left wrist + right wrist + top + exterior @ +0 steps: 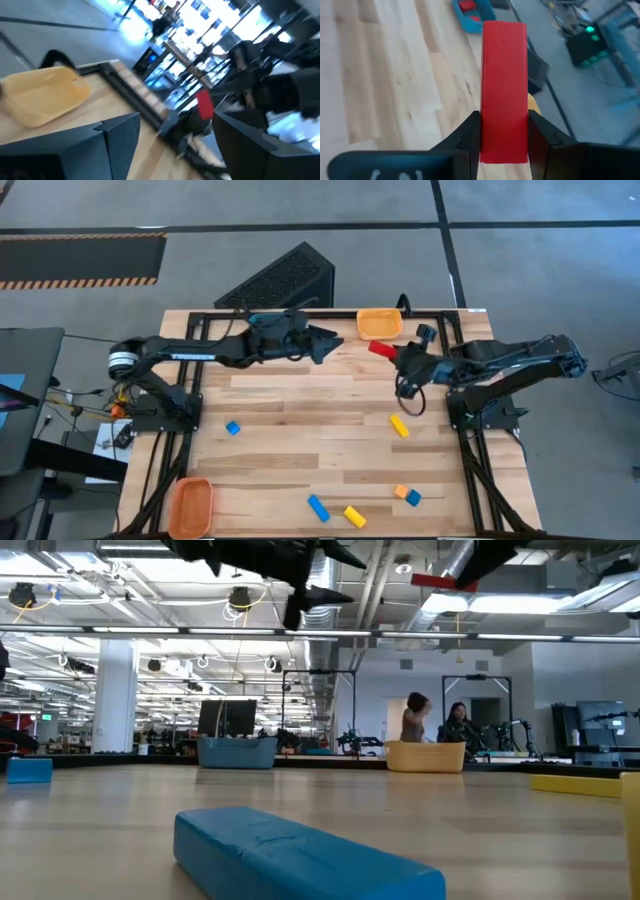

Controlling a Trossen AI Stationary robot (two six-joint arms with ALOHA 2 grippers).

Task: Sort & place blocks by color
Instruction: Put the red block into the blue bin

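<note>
My right gripper (398,356) is shut on a red bar (380,348), held in the air near the yellow-orange bin (379,323) at the table's far edge. The bar also shows high up in the low view (440,582). My left gripper (325,340) hovers open and empty left of the bar, its fingers apart in the left wrist view (185,145). A blue block (233,427), a yellow block (399,425), a blue bar (318,507), a yellow block (354,516), an orange block (401,491) and a blue block (413,498) lie flat on the table. My right gripper pinches the red bar's two long sides near one end (504,145) between its two fingers (470,135). The fingers come from the table's right and lie along the bar. The rest of the bar sticks out past the fingertips. It is lifted clear of the table.
A blue bin (470,15) with something red inside stands at the far edge, under the left arm; it shows in the low view (237,751). An orange bin (190,505) stands at the near left corner. The table's middle is bare wood. People stand in the room beyond (415,718).
</note>
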